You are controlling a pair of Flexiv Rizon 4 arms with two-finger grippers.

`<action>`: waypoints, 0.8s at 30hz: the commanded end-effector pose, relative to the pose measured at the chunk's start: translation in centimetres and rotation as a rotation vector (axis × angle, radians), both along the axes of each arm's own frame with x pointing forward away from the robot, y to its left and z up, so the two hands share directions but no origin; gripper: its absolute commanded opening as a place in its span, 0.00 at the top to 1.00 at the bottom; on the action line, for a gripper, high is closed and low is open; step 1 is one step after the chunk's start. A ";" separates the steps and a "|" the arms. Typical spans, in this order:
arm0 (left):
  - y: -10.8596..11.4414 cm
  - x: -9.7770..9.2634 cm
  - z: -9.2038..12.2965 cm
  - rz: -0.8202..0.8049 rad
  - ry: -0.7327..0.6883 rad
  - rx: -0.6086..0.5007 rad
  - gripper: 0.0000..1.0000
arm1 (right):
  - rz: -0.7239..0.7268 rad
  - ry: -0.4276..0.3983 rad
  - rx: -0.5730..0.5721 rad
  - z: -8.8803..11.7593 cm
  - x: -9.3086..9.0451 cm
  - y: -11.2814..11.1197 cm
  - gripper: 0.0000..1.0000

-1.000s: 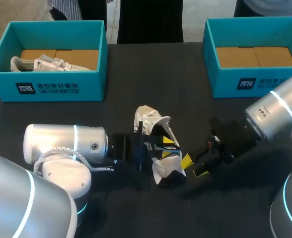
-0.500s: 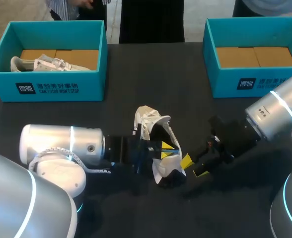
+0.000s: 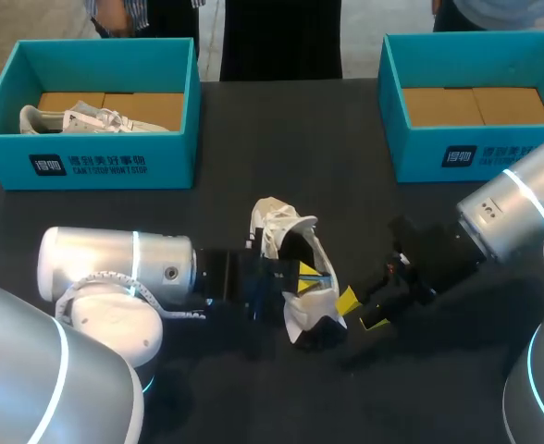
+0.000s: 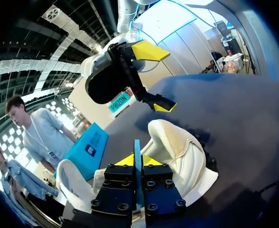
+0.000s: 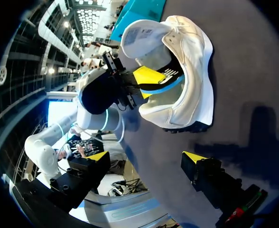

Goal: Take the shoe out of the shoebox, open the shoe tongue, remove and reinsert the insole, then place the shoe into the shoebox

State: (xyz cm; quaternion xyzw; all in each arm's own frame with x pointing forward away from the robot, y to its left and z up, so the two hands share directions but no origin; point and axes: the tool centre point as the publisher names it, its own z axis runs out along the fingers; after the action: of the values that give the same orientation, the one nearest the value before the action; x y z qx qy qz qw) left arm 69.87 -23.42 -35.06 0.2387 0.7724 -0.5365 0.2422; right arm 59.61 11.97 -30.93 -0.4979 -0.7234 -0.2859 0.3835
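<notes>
The left box [image 3: 96,166] is sitting at the far left of the table [image 3: 281,129]. It is holding a white spare shoe [image 3: 68,118] lying against its left wall, on a brown card liner [image 3: 147,104]. The right box [image 3: 466,153] is standing at the far right, well apart from the first, and is showing only its own card [image 3: 476,104] on the floor.

The shoe [image 3: 309,305] is lying out on the table between the two arms, nearer the front edge than either box. It is resting on its sole with its opening facing up.

The left gripper [image 3: 307,274] is reaching into that opening. In the left wrist view its yellow tips [image 4: 137,160] are pressing together on the thin blue edge of the insole [image 4: 136,152]. The right wrist view is showing the same hold from the other side: a yellow tip [image 5: 149,76] is lying against the dark, blue-rimmed insole [image 5: 170,81] inside the shoe.

The right gripper [image 3: 360,312] is hanging just beside the shoe's heel end. Its fingers are spread wide with nothing between them, as its own view [image 5: 146,156] is also showing, and they are not touching the shoe.
</notes>
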 end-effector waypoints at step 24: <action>0.5 -0.8 1.0 -0.052 0.039 -0.013 0.71 | -0.001 -0.001 -0.002 0.0 -0.1 0.1 0.00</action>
State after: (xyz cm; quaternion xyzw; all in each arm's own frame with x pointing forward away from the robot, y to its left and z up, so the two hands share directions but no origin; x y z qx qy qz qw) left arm 69.37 -23.63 -34.24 0.2449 0.7678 -0.5513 0.2156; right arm 59.61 11.97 -30.93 -0.4979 -0.7234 -0.2859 0.3835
